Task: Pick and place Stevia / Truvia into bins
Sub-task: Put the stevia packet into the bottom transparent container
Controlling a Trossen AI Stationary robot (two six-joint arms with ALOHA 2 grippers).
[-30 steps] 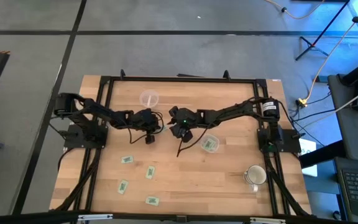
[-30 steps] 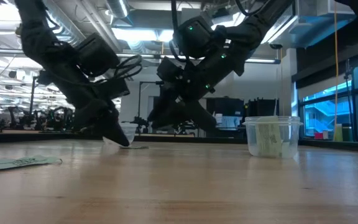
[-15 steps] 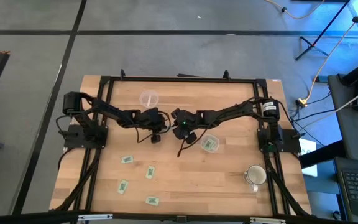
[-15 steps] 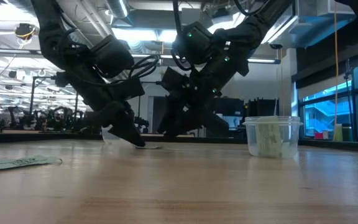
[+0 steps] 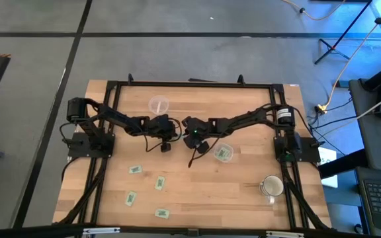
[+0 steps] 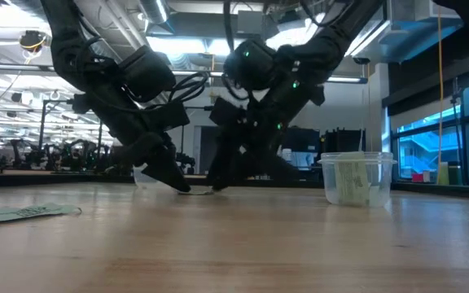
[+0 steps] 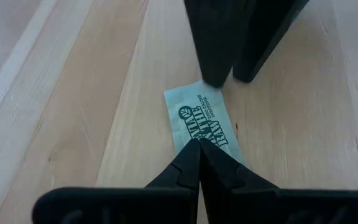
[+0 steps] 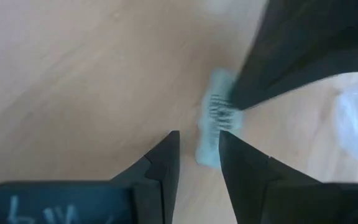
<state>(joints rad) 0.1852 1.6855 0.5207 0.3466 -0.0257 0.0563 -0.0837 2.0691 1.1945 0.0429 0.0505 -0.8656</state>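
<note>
Lying flat between both jaws — packet (image 7: pixel 202 122), left tips pressed together on it, right apparently slightly apart.

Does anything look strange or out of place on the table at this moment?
Yes. Both grippers crowd one green packet at mid-table. The left gripper presses its shut tips on one end, and the right gripper, slightly open, comes at the other end. One cup holds packets; the other cup looks empty.

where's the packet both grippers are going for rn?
The packet lies flat on the table near its centre, between the left gripper, whose shut fingertips press on one end, and the right gripper, open at the other end.
</note>
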